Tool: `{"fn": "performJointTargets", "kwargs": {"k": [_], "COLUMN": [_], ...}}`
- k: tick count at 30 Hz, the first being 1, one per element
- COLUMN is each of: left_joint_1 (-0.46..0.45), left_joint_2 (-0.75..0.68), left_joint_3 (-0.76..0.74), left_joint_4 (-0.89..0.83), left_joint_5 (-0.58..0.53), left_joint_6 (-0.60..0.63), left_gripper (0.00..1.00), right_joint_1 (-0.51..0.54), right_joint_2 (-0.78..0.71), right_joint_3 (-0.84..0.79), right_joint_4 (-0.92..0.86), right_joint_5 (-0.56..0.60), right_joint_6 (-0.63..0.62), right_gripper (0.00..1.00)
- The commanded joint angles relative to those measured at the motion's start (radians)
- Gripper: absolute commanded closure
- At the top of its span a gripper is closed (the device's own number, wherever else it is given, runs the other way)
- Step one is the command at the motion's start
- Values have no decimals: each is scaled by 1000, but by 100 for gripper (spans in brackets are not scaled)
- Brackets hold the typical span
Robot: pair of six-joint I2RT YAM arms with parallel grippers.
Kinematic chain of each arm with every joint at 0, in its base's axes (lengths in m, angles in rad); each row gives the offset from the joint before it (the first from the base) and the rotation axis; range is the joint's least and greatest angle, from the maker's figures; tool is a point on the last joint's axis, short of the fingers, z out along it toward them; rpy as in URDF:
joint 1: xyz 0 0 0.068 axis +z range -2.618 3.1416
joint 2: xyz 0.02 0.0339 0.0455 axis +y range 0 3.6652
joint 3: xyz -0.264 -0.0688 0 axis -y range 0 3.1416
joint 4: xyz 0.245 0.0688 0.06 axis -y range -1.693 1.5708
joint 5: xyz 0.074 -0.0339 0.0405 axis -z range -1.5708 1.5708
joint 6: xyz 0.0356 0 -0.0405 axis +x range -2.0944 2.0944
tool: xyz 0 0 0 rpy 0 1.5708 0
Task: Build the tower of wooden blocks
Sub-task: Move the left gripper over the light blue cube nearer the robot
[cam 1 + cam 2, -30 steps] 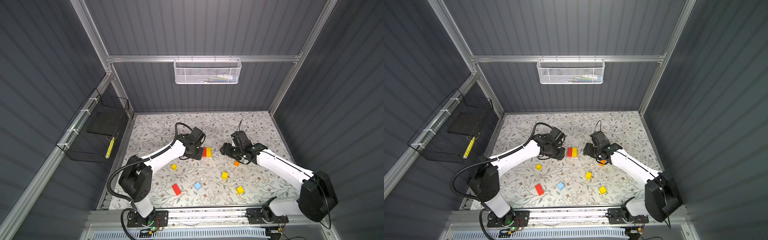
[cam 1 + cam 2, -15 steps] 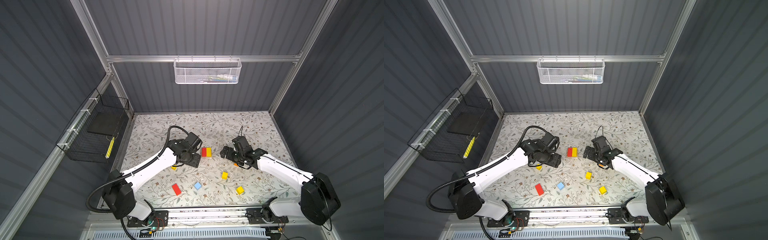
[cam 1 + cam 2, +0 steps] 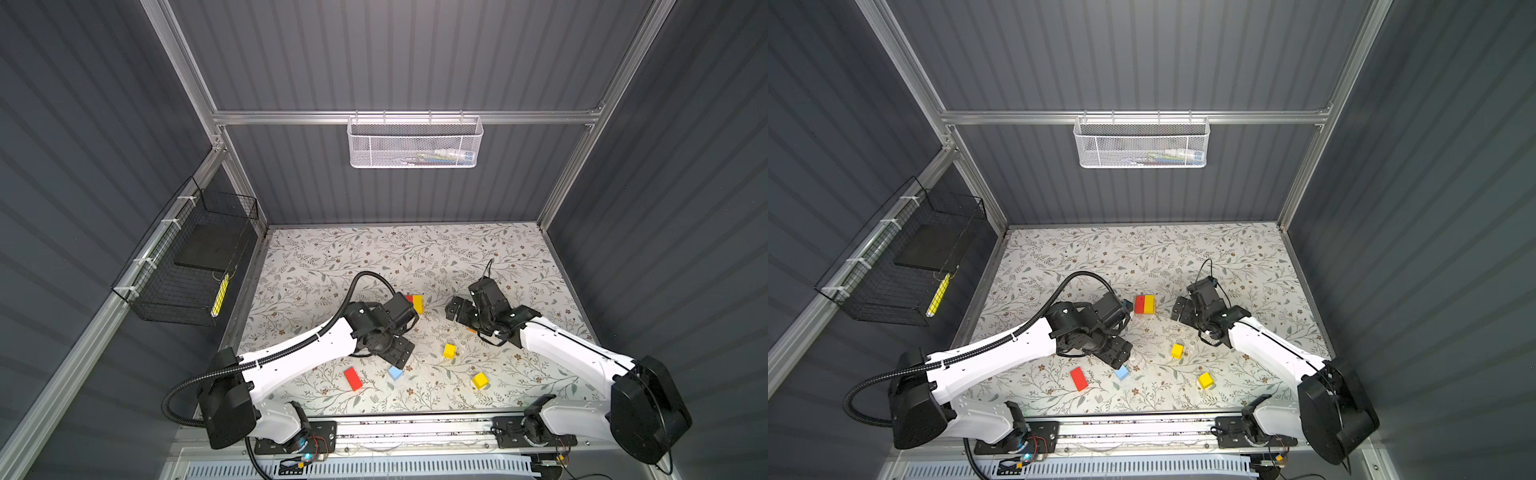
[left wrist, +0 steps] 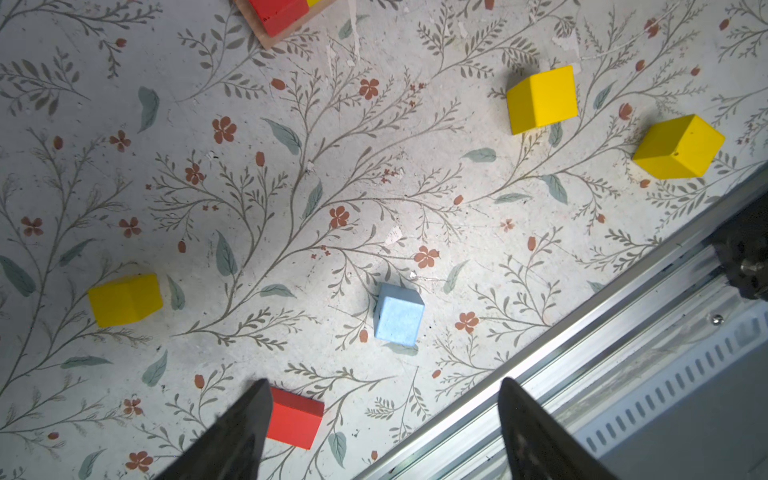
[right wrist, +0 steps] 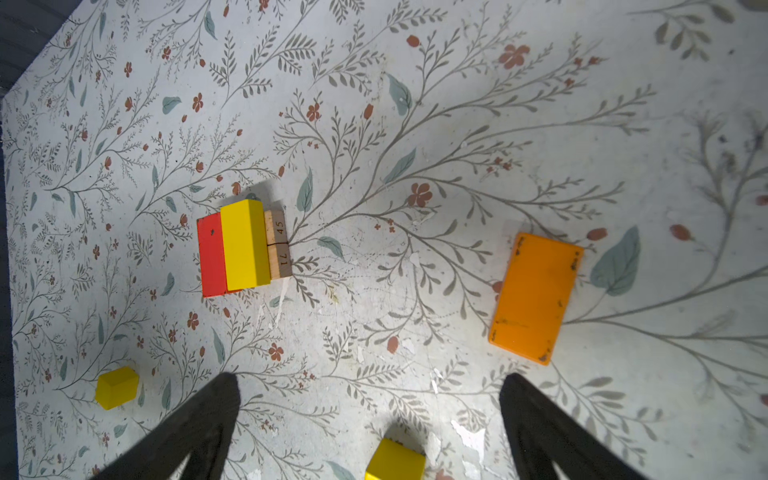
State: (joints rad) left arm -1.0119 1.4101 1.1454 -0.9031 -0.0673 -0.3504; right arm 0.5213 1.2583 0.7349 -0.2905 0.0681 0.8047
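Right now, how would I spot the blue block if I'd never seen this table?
Start at the floral tabletop and go to its near edge, along the metal rail. There, beside the lone red brick lying flat, sits a light-blue cube. It is the only blue piece; its neighbours are yellow cubes.

Three yellow cubes (image 4: 542, 99) (image 4: 677, 145) (image 4: 124, 299) and one light-blue cube (image 4: 398, 316) are counted. Two red bricks (image 4: 296, 424) (image 5: 212, 253), two tan bricks (image 5: 276, 226) (image 5: 281, 260), one yellow brick (image 5: 245, 245) and one orange brick (image 5: 536, 297) are recorded.
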Motion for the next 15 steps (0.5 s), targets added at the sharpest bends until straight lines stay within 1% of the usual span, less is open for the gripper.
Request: {"fn": "performJointTargets", "kwargs": {"k": [1,7,15], "left_joint_1": [-21,-74,-92], "left_joint_2": [15,77,146], "left_joint_3": [-21,-26,-56], "left_joint_4": [-33,-22,27], "left_joint_5": [0,-8,-9], "left_joint_6": [-3,16,53], "left_gripper": [9,9,18], "right_joint_1": [-5,-8,-9], "right_joint_2": [-34,-72,-79], "right_joint_3": [-20,-42,-55], "right_joint_4": [-20,-25,-16], "right_joint_5": [42,60,59], "right_joint_6": [3,11,16], "right_gripper": [1,1,1]}}
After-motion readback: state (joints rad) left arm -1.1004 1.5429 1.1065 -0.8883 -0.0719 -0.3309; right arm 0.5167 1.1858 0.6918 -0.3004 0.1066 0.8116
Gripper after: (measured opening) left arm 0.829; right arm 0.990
